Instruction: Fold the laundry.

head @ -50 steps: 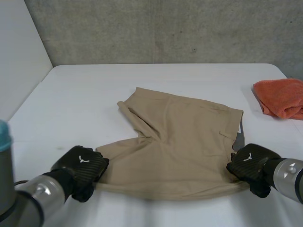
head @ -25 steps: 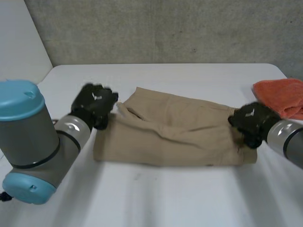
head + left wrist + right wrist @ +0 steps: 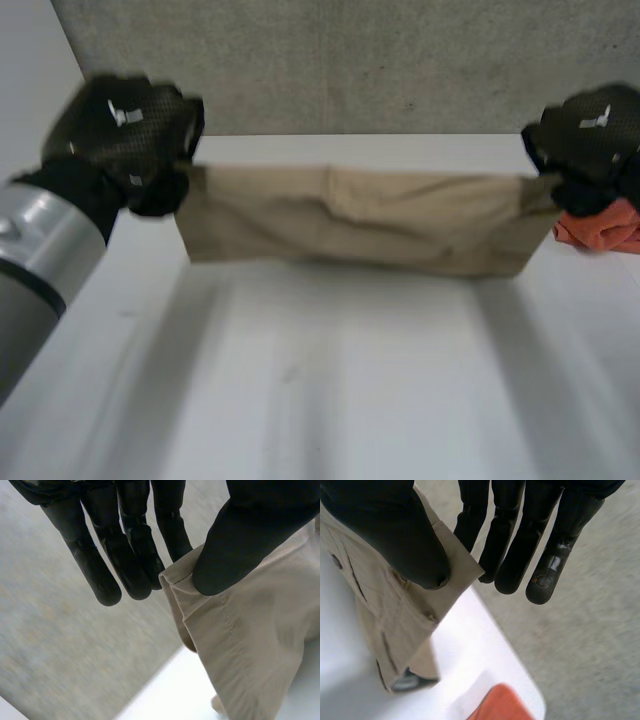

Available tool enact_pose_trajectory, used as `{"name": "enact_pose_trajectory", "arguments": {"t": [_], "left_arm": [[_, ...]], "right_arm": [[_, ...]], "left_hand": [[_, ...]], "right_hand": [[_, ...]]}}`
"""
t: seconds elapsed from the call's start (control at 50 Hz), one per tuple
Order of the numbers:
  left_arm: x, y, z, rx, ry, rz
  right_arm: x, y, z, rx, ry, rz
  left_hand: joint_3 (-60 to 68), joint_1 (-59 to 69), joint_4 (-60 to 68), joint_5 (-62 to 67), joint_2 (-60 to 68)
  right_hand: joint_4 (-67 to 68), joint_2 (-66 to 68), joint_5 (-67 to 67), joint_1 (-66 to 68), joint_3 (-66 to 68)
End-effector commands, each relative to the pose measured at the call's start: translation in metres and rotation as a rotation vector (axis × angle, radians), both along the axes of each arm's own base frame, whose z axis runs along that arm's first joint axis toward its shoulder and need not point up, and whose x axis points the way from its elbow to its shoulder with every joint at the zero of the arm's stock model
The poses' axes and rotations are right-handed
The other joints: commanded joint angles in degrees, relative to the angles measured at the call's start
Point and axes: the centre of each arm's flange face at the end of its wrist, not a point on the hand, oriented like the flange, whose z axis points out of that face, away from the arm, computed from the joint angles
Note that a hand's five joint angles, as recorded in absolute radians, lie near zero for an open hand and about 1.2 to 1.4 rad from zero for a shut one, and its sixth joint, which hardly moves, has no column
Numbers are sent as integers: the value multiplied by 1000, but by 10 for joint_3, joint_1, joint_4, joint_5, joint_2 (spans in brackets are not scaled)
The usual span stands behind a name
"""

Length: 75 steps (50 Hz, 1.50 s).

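Head view shows left hand (image 3: 125,140) and right hand (image 3: 585,145) each pinching an upper corner of the tan shorts (image 3: 360,220), stretched aloft over the far table (image 3: 330,380); level, taut lowering is advised for a flat fold.

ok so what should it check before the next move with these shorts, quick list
1. Left hand grip: the thumb pinches one top corner of the shorts against the fingers. Ok.
2. Right hand grip: the thumb pinches the other top corner against the fingers. Ok.
3. Shorts spread between the hands: the top edge runs nearly level, with little sag. Ok.
4. Lower edge off the table: it hangs clear. Ok.
5. Room to lay them down: the table in front of the shorts is bare. Ok.
6. Orange towel: it lies right by the shorts' right end and might get caught. Not ok.
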Motion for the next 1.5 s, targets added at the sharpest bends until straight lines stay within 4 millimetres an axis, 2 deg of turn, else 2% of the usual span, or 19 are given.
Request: {"name": "enact_pose_trajectory", "arguments": {"t": [0.02, 0.18, 0.28, 0.38, 0.48, 0.68, 0.84, 1.0, 1.12, 1.14, 1.16, 1.18, 1.2, 1.22, 1.32, 1.34, 1.4, 1.44, 1.5], "left_arm": [[10, 22, -25, 105, -72, -9], [25, 56, -24, 156, -174, -41], [19, 48, -23, 133, -162, -50], [-8, 4, -50, 121, -157, -64], [-35, -46, -70, 71, -128, -51], [-91, -148, -114, -12, -82, 9], [-120, -198, -144, -95, -44, 27], [-129, -225, -171, -164, -7, 23], [-136, -234, -178, -240, 36, -1], [-136, -235, -179, -248, 50, -3], [-137, -234, -180, -250, 53, -5], [-137, -234, -180, -251, 56, -5], [-137, -233, -181, -248, 54, -6], [-139, -229, -182, -241, 51, -14], [-138, -212, -155, -236, 53, -29], [-136, -209, -151, -230, 50, -30], [-127, -193, -128, -227, 52, -31], [-118, -179, -113, -214, 51, -28], [-106, -162, -110, -172, 35, -27]], "right_arm": [[-6, 19, -31, 154, 147, 26], [-14, 54, -44, 317, 289, 92], [-12, 49, -45, 265, 292, 97], [-7, 21, -61, 216, 275, 80], [2, -21, -98, 265, 212, 35], [17, -78, -126, 163, 157, -80], [29, -121, -129, -13, 89, -176], [45, -149, -153, -107, 48, -176], [45, -175, -177, -150, 48, -258], [45, -177, -177, -156, 49, -272], [45, -180, -178, -159, 48, -283], [43, -182, -177, -163, 46, -308], [42, -182, -177, -162, 42, -318], [42, -182, -175, -162, 37, -321], [35, -170, -145, -171, -35, -330], [32, -161, -123, -188, -79, -325], [27, -141, -90, -212, -133, -304], [25, -126, -79, -201, -138, -280], [26, -96, -79, -113, -119, -203]], "left_hand": [[117, 155, 111, 144, 113], [117, 155, 111, 144, 113], [117, 155, 111, 144, 113], [117, 155, 111, 144, 113], [117, 155, 111, 144, 113], [117, 155, 111, 144, 113], [117, 155, 111, 144, 113], [117, 155, 111, 144, 113], [117, 155, 111, 144, 113], [55, 94, 50, 83, 52], [-99, -60, -104, -71, -102], [-283, -245, -289, -255, -286], [-458, -420, -464, -431, -462], [-583, -545, -589, -556, -587], [-583, -545, -589, -556, -587], [-583, -545, -589, -556, -587], [-583, -545, -589, -556, -587], [-583, -545, -589, -556, -587], [-583, -545, -588, -555, -586]], "right_hand": [[117, 128, 129, 233, 125], [117, 128, 129, 233, 125], [117, 128, 129, 233, 125], [117, 128, 129, 233, 125], [117, 128, 129, 233, 125], [117, 128, 129, 233, 125], [117, 128, 129, 233, 125], [117, 128, 129, 233, 125], [117, 128, 129, 233, 125], [42, 54, 54, 159, 51], [-133, -122, -121, -17, -125], [-471, -460, -459, -355, -463], [-583, -572, -571, -467, -575], [-583, -572, -571, -467, -575], [-583, -572, -571, -467, -575], [-583, -572, -571, -467, -575], [-583, -572, -571, -467, -575], [-583, -572, -571, -467, -575], [-583, -572, -571, -467, -575]]}}
